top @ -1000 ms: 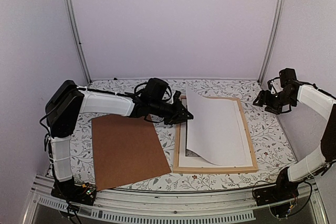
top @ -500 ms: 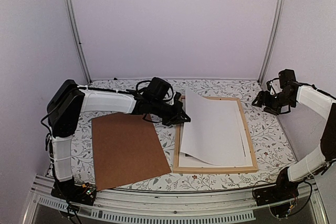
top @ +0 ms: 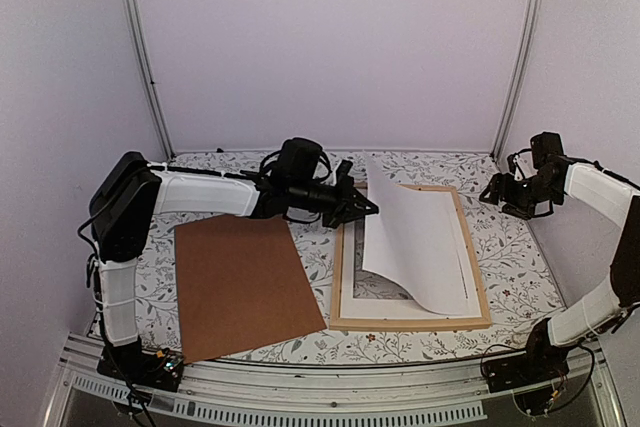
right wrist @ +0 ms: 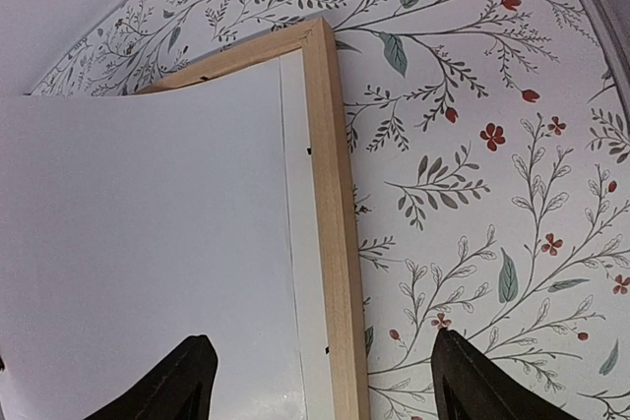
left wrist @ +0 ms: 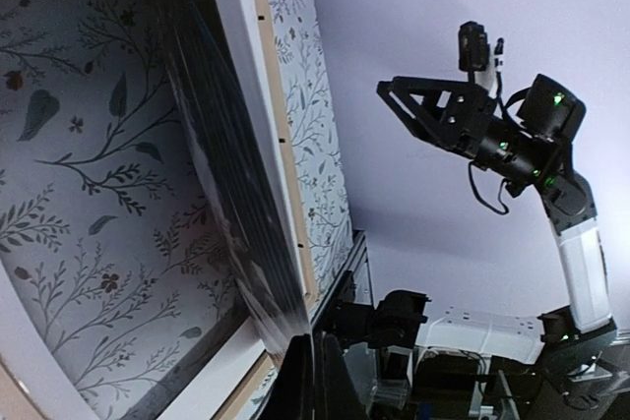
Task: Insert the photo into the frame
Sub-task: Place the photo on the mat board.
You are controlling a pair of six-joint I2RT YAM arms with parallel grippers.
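Note:
The photo (top: 420,237) lies white back up over the frame (top: 412,324), its left edge raised and its near corner curled. My left gripper (top: 368,209) is shut on that raised left edge. In the left wrist view the photo (left wrist: 224,159) runs edge-on away from the shut gripper (left wrist: 317,341), dark glossy side showing, with a frame bar (left wrist: 282,130) beyond. My right gripper (top: 500,192) hangs open over the frame's far right corner, holding nothing. In its own view the gripper (right wrist: 325,381) straddles the wooden bar (right wrist: 335,194), and the photo's white back (right wrist: 138,243) is at left.
A white mat (top: 348,299) lies inside the frame, showing at its near left. A brown backing board (top: 240,282) lies flat on the floral tablecloth (top: 510,247) left of the frame. Walls and metal posts (top: 140,47) enclose the table.
The left gripper has shut on the photo's left edge, risen and shifted right. The sheet now curls more and uncovers the mat's near-left corner. The right arm has barely moved.

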